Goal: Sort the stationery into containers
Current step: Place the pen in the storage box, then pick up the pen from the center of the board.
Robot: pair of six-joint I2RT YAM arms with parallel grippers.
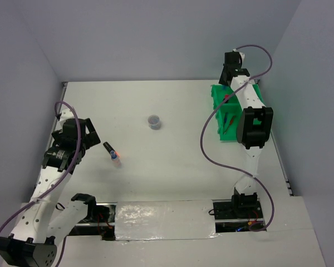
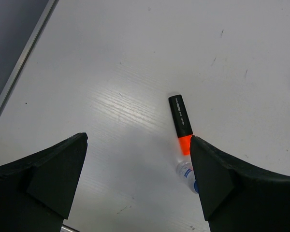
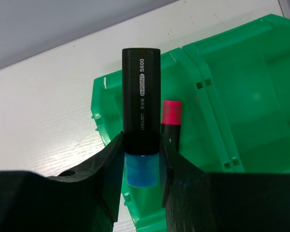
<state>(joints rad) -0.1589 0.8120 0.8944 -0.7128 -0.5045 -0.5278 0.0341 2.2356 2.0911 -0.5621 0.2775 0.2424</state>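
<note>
The white worktop (image 1: 172,111) carries everything. The green tray (image 3: 241,87) sits at its far right, compartments open upward to take the stationery. My right fingers (image 3: 113,169) clamp a blue-ended highlighter (image 3: 141,106) near its blue end, its body reaching over the tray beside a pink-ended highlighter (image 3: 171,116) lying inside, so I judge a drop comes next. My left fingers (image 2: 53,179) stand wide above an orange-ended highlighter (image 2: 180,118), which lies off by the right-hand finger. The grey pot (image 1: 154,121) stands apart; a small bottle (image 2: 186,171) lies just at the orange tip.
</note>
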